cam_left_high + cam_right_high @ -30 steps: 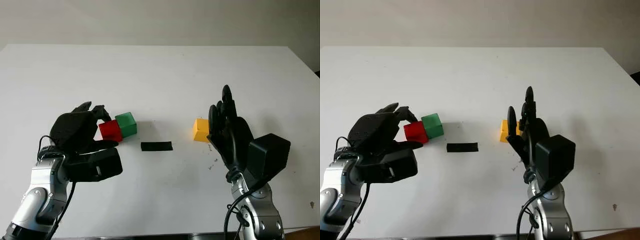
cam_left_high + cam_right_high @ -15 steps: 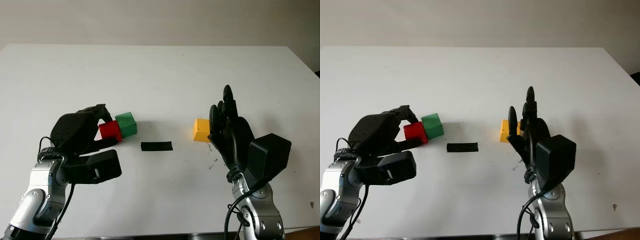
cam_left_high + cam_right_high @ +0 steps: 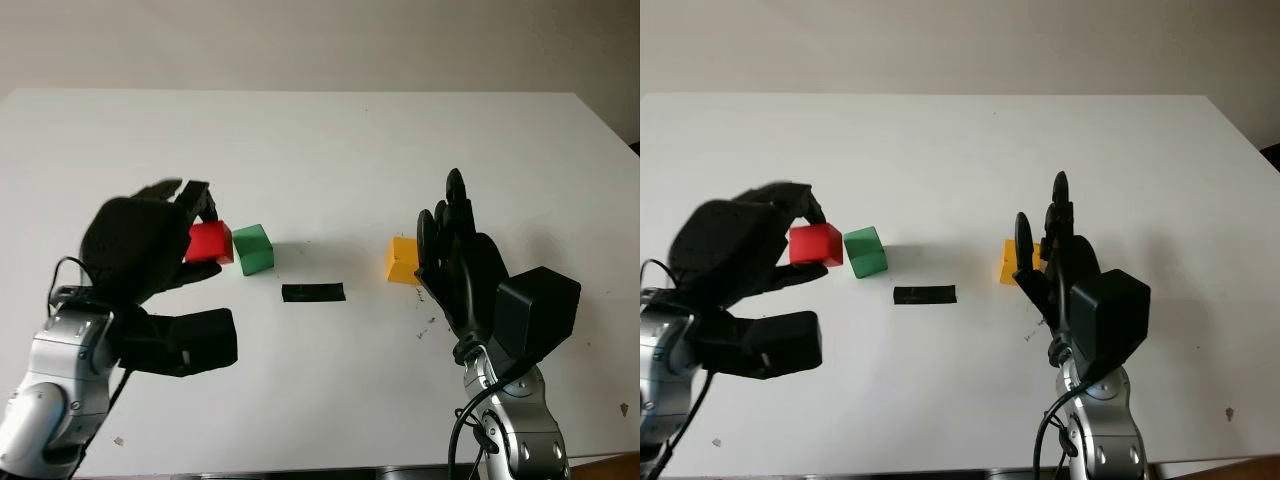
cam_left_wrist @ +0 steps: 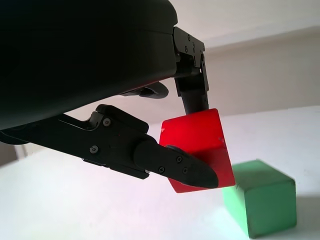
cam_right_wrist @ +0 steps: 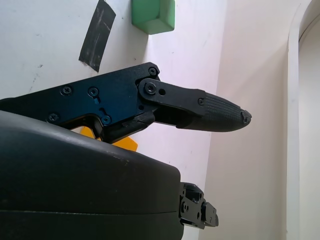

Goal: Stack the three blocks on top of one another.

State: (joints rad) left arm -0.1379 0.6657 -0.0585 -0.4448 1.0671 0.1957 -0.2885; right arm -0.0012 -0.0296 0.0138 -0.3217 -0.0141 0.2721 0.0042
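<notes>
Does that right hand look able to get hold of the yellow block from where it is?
Probably yes: the right hand, open, stands right beside the yellow block, with nothing between them. The left hand is busy holding the red block.

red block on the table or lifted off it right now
Lifted. The left hand grips the red block clear of the table, beside and slightly above the green block; the left wrist view shows a gap beneath it.

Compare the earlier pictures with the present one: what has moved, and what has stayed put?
The left hand, shut on the red block, has lifted it off the table, up and away from the green block it stood against. The green block, the yellow block, the black tape strip and the open right hand beside the yellow block have stayed put.
</notes>
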